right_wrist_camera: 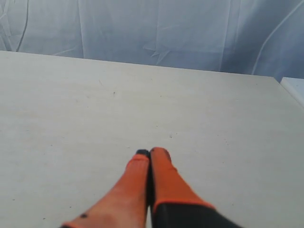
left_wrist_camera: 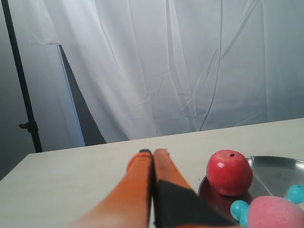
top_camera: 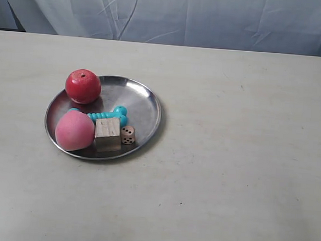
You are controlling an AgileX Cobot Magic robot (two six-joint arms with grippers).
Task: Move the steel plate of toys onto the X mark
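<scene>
We find the plate (top_camera: 142,105) of toys (top_camera: 108,133) at the exterior view's left centre. Our left gripper (left_wrist_camera: 153,153), jaws pressed together, is well away from its rim, but likely the nearer arm. The right gripper (right_wrist_camera: 149,152), likewise closed, faces only bare table (right_wrist_camera: 71,95). No X shows anywhere.

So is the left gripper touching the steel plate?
Apart. Left wrist view shows bare table between the left gripper and the steel plate.

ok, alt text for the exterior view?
A steel plate sits left of centre on a pale table, holding a red apple, pink peach, turquoise bone, wooden cube and small die. No arm or X mark is visible.
</scene>
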